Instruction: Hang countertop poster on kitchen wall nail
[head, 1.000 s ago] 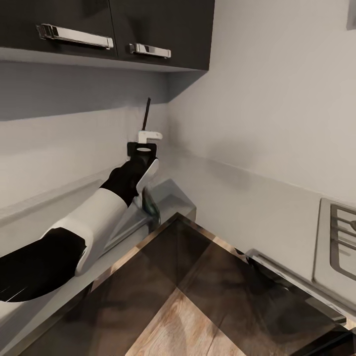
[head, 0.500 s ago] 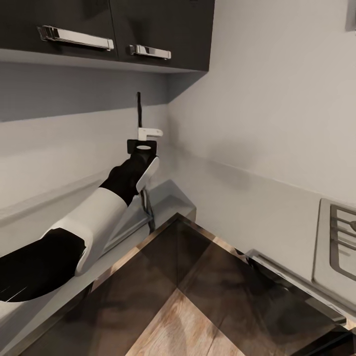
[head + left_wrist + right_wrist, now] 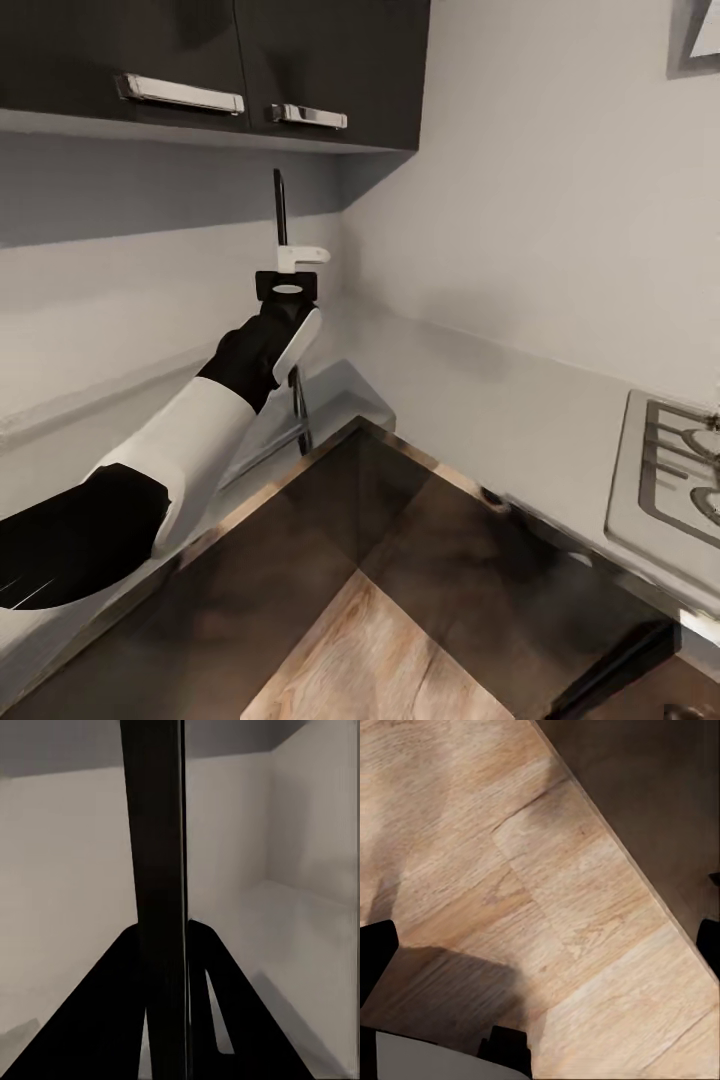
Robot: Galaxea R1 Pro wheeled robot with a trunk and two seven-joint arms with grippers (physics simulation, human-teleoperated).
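Note:
In the head view the poster (image 3: pixel 280 205) is seen edge-on as a thin black upright strip, lifted over the corner of the grey kitchen countertop (image 3: pixel 470 400). My left gripper (image 3: pixel 289 268) is shut on it about midway up, and the poster's lower part (image 3: pixel 299 415) hangs below the wrist. In the left wrist view the poster's dark edge (image 3: pixel 160 870) runs straight up between the black fingers (image 3: pixel 214 982). My right gripper (image 3: pixel 540 945) is open with nothing between its fingers, pointing down at wooden floor. No artwork shows from this angle.
Dark upper cabinets (image 3: pixel 300 60) with steel handles hang just above the poster's top. A gas hob (image 3: pixel 670 480) is set in the counter at right. A framed thing (image 3: pixel 700 35) shows on the right wall. Dark base cabinets and wood floor (image 3: pixel 380 650) lie below.
The poster has swung from a slight tilt to straight upright and risen a little with my left gripper. The head camera has shifted, bringing more of the hob into view.

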